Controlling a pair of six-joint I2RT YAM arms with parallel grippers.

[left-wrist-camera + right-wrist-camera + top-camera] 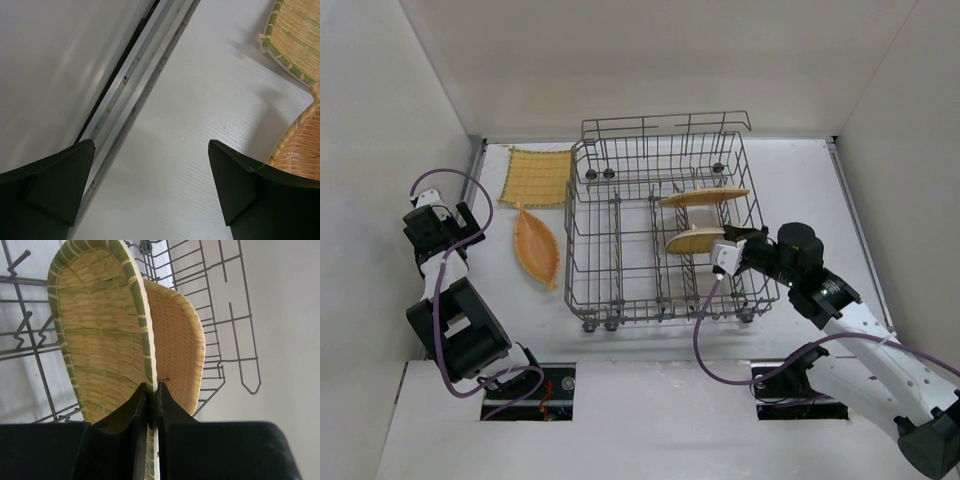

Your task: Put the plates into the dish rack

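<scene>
The grey wire dish rack [620,250] stands mid-table. An orange plate [704,196] stands on edge in it. My right gripper [722,250] is shut on the rim of a yellow plate [694,241] and holds it on edge among the tines. In the right wrist view the gripper [151,390] pinches this green-ribbed yellow plate [100,325], with the orange plate [175,340] just behind it. A second yellow plate [536,176] and an orange leaf-shaped plate [536,246] lie flat left of the rack. My left gripper [472,222] is open and empty, left of them.
The left wrist view shows the open left gripper [150,145] over bare table beside a metal rail [135,95] along the left wall, with the yellow plate [295,35] and leaf plate [300,145] at its right. White walls enclose the table.
</scene>
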